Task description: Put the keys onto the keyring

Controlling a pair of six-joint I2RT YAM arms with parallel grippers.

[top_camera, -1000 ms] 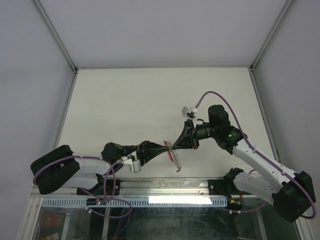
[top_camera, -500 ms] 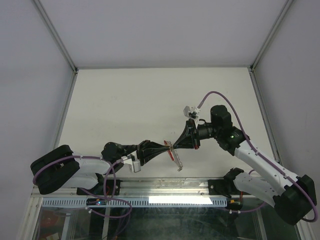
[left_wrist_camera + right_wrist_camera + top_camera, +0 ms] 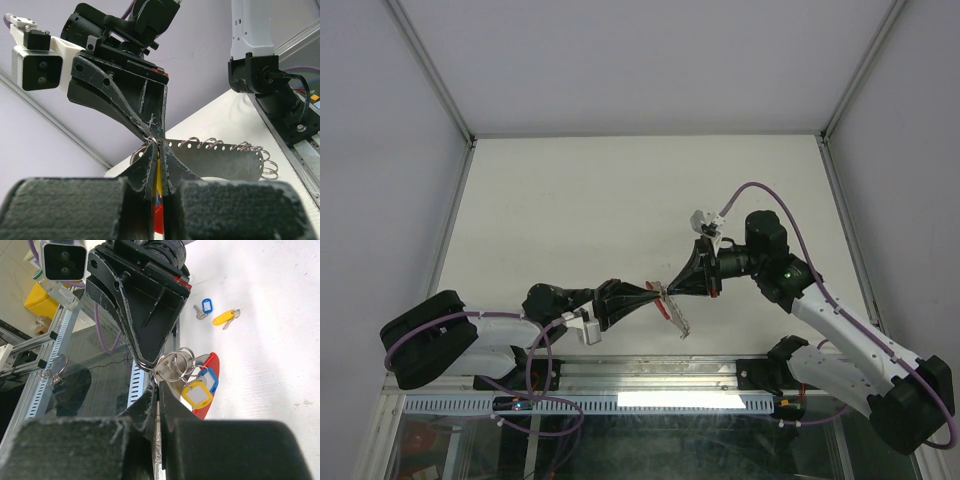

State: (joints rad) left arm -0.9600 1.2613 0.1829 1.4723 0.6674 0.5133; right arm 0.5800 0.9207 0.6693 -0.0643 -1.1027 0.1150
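Top external | left pincer (image 3: 654, 291), right pincer (image 3: 666, 288) both clamped on keyring (image 3: 675, 319) | contact points hidden

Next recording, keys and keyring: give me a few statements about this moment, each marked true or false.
1. The left hand and the right hand are both shut, with their tips meeting at the keyring. True.
2. The keyring lies untouched on the table. False: it is held between the two hands.
3. A blue-tagged key and a yellow-tagged key lie loose on the table. True.
4. No tags hang at the rings yet. False: a yellow tag and a blue tag hang there.
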